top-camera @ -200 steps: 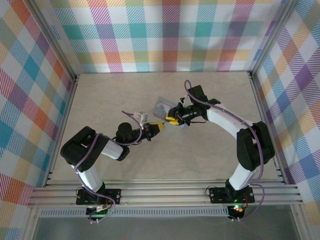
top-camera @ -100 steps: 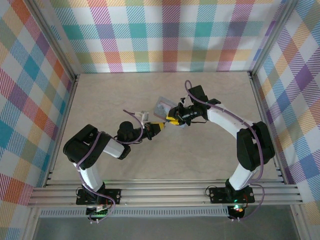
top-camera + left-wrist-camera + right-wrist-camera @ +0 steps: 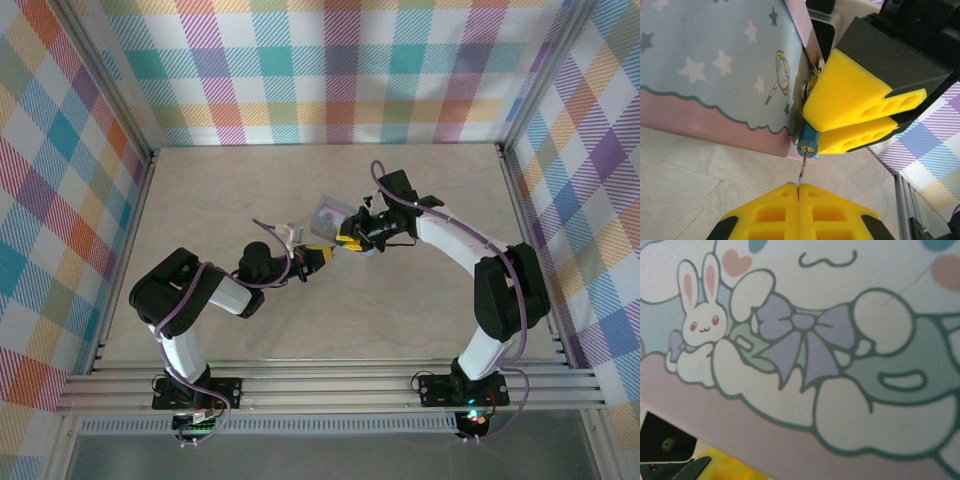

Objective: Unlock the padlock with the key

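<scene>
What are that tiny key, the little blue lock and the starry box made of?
The key looks like bare grey metal: thin, faintly shiny. The padlock seems metal with a blue-green coating and a brassy keyhole. The box appears to be smooth printed sheet metal, though plastic can't be ruled out.

Metal key (image 3: 801, 171), smooth padlock (image 3: 808, 141), glossy tin (image 3: 715, 65)

Black-and-white arms (image 3: 450, 238), purple cables (image 3: 372, 178), yellow gripper fingertips (image 3: 770, 215).

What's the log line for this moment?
left gripper: shut on key | right gripper: shut on padlock | key: tip at keyhole
</scene>
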